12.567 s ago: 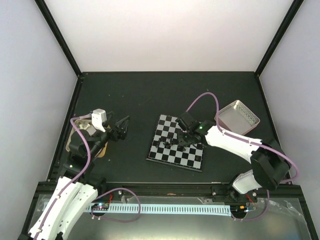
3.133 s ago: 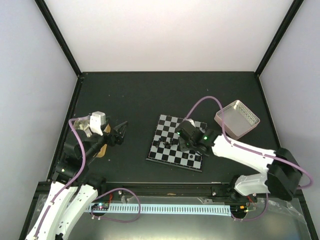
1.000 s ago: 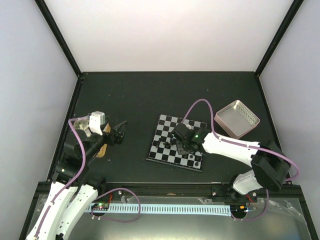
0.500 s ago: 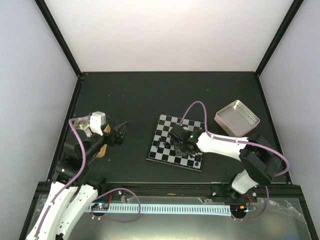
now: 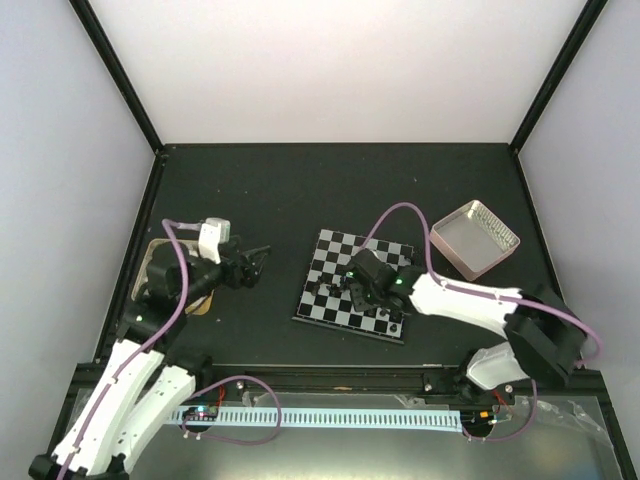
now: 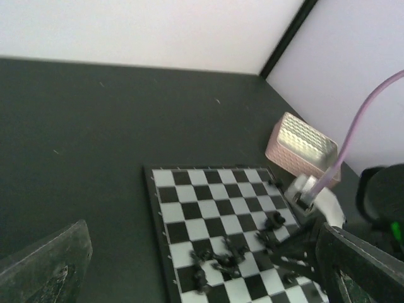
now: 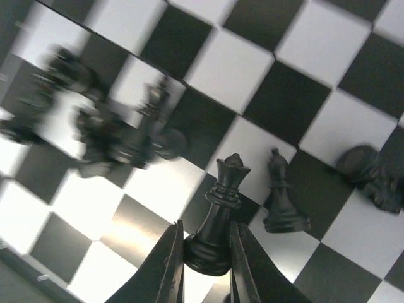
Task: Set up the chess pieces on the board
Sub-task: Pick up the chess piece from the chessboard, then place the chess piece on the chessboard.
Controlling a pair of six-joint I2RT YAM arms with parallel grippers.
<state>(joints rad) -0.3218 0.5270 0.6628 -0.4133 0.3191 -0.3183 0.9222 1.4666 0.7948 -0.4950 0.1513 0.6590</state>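
Right gripper (image 7: 206,255) pinches one tall black piece (image 7: 222,202) on the board (image 7: 297,44).
At the bottom middle of the right wrist view, the two fingers (image 7: 170,268) press on both sides of the piece's round foot. The piece is tipped over. A smaller piece (image 7: 281,202) lies just to its right, not touching it. Another piece (image 7: 366,170) lies on its side at the right edge. A blurry bunch of chess pieces (image 7: 104,136) sits at the left. From above, this arm reaches over the middle of the board, which lies at the center of the dark table (image 5: 300,190). A pink-rimmed tray (image 5: 478,238) sits to the upper right of it. The left gripper (image 5: 258,262) is at the left, off the board, with its fingers (image 6: 47,265) spread wide apart and holding nothing.
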